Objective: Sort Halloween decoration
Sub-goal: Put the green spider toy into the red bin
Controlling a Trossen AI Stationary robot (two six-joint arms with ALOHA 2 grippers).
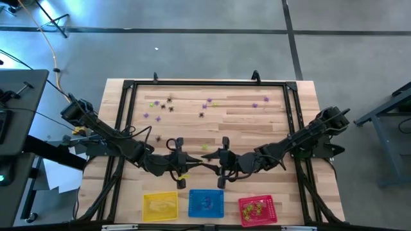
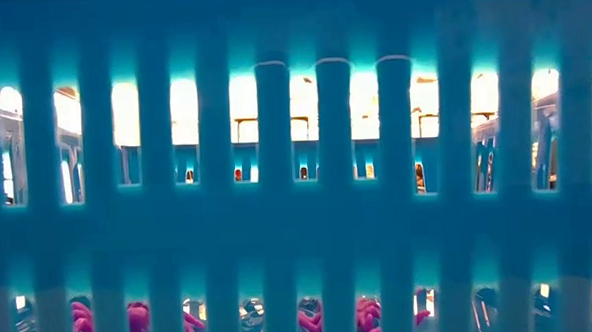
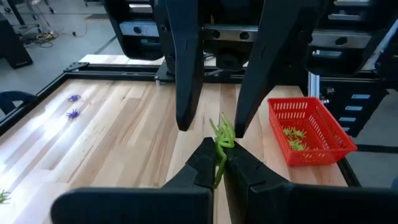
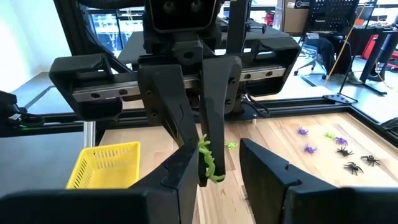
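Above the near middle of the table, my left gripper (image 1: pixel 183 168) is shut on a yellow-green Halloween decoration (image 3: pixel 221 142), a tiny spiky trinket. My right gripper (image 1: pixel 221 168) faces it from the table's right and is open. Its two fingers (image 3: pixel 186 93) stand on either side of the trinket; I cannot tell whether one touches it. Loose purple (image 1: pixel 205 106), black (image 1: pixel 169 100) and yellow-green (image 1: pixel 205 147) trinkets lie on the far half of the table. Yellow (image 1: pixel 159 206), blue (image 1: pixel 206 203) and red (image 1: pixel 257 210) mesh baskets line the near edge. My left gripper pinches the yellow-green trinket's body (image 3: pixel 218 163) between its two fingertips. The fingers come nearly level from the table's left. The trinket's legs (image 3: pixel 225 129) stick out past the tips, and in the right wrist view it (image 4: pixel 210 165) hangs clear of the table.
The red basket (image 3: pixel 308 130) holds yellow-green trinkets, and the yellow basket (image 4: pixel 106 165) stands at the near left. The blue basket's wall (image 2: pixel 298 216) fills the low view, with purple trinkets (image 2: pixel 83 320) behind its slots. A black frame (image 1: pixel 205 83) rims the table.
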